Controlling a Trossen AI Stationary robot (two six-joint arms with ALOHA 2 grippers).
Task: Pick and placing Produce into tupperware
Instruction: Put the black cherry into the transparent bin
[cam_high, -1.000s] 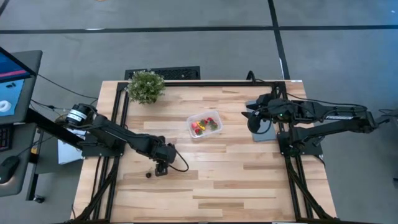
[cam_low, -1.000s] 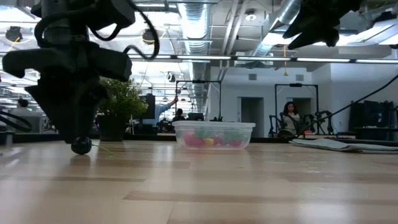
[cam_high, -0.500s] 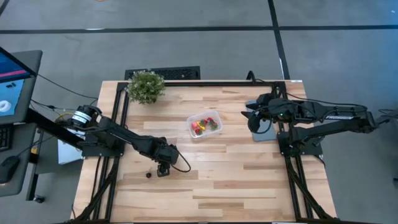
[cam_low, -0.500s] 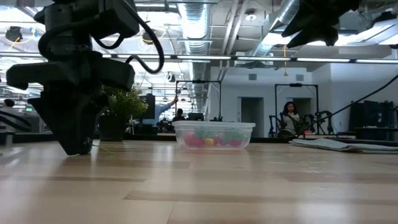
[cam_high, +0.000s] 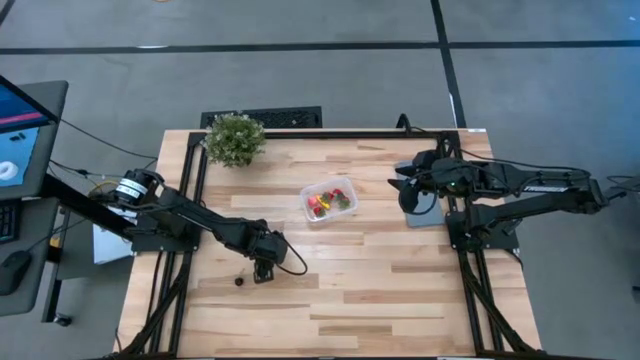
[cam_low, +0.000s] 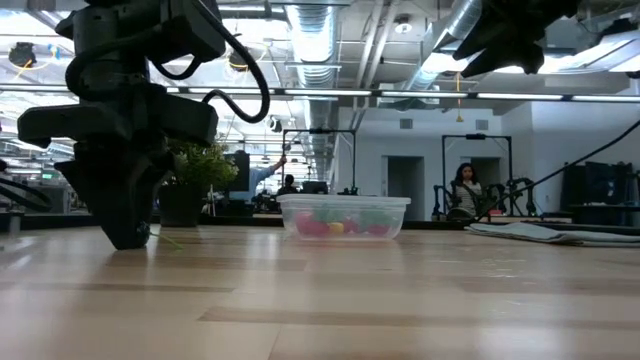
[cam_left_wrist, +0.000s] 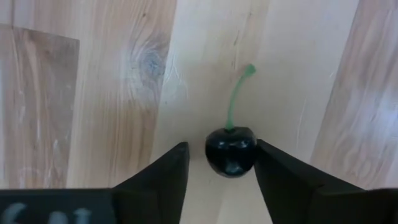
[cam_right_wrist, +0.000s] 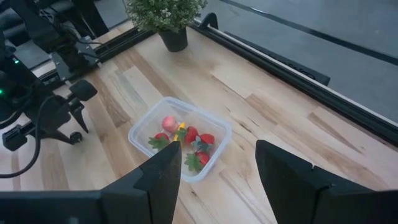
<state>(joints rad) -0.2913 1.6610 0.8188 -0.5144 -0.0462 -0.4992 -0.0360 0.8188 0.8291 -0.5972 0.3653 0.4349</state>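
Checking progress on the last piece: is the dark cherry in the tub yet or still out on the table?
Out. The cherry lies on the table, between the left pincer's open fingers, apart from the tub.

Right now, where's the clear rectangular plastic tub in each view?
High view: clear rectangular plastic tub mid-table, right of the bushy green potted plant.
Low view: tub mid-picture, right of the plant.
Left wrist view: not in it.
Right wrist view: tub mid-picture, nearer than the plant.
Shared landmark: the plant.
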